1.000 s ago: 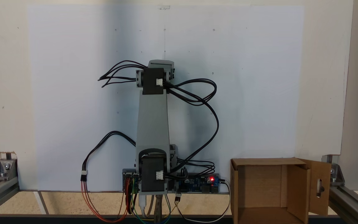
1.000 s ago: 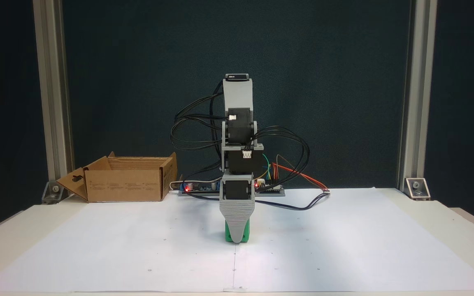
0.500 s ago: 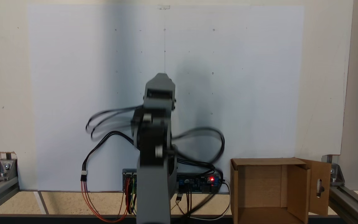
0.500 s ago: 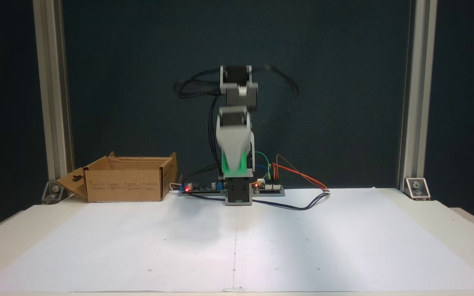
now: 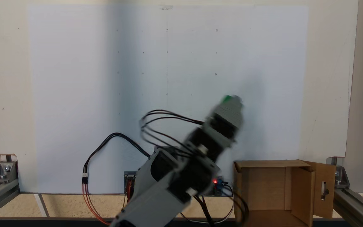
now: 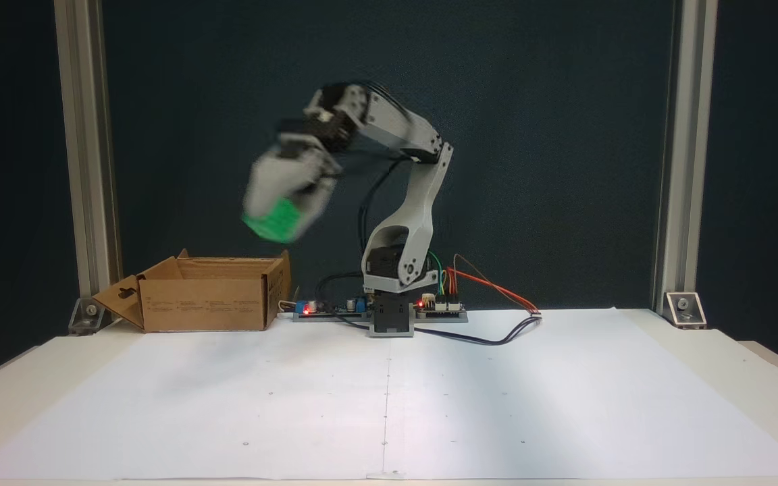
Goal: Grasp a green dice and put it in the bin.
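While the arm is smeared with motion blur in both fixed views, the gist is plain enough: the gripper (image 6: 274, 226) is pinching the green dice (image 6: 271, 221), and the cube is up in the air, well clear of the tabletop (image 6: 564, 405). A second ago the dice sat on the white paper (image 6: 227, 405) near the middle of the tabletop with the gripper lowered over it; half a second ago it was already lifted up in front of the base; now the whole arm has swung round toward the bin (image 6: 203, 297). In the fixed view from the front, the dice hangs above the bin's near right corner, not yet over the opening. In the fixed view from above, a sliver of green (image 5: 226, 99) shows at the tip of the gripper (image 5: 230, 101), short of the bin (image 5: 273, 189) in the lower right corner of the tabletop. To my eye the grasp and lift are done, and what remains is carrying a little further over the open box before letting go; released here, I'd guess the cube might clip the cardboard rim or land outside.
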`<state>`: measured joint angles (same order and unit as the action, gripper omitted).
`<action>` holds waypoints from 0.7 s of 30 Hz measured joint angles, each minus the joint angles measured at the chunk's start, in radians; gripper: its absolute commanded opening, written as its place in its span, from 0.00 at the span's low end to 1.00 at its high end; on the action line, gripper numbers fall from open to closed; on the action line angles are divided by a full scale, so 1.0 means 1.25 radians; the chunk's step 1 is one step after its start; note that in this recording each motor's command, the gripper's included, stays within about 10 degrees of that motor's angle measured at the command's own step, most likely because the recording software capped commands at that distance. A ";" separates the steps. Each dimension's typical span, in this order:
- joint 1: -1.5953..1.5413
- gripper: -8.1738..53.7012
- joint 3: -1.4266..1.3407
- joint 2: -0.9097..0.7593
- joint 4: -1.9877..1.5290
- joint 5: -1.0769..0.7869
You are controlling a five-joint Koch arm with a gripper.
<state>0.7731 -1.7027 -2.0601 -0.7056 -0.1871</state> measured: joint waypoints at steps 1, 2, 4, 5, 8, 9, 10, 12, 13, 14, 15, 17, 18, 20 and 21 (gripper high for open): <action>0.059 0.32 0.029 0.020 0.001 -0.009; 0.117 0.32 0.048 0.037 0.004 -0.018; 0.260 0.32 0.056 0.066 0.002 -0.043; 0.313 0.32 0.063 0.077 0.001 -0.053; 0.526 0.32 0.099 0.128 0.002 -0.107; 0.562 0.32 0.099 0.144 0.002 -0.120; 0.599 0.32 0.099 0.156 0.002 -0.135; 0.661 0.32 0.099 0.183 0.002 -0.160; 0.692 0.32 0.099 0.217 0.002 -0.180; 0.698 0.32 0.099 0.226 0.002 -0.184; 0.708 0.32 0.098 0.242 0.002 -0.191; 0.728 0.32 0.099 0.299 0.004 -0.211; 0.735 0.32 0.098 0.324 0.002 -0.218; 0.750 0.32 0.099 0.374 0.005 -0.234; 0.755 0.32 0.099 0.391 0.002 -0.239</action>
<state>1.7165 -1.5785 -1.5708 -0.7026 -0.4863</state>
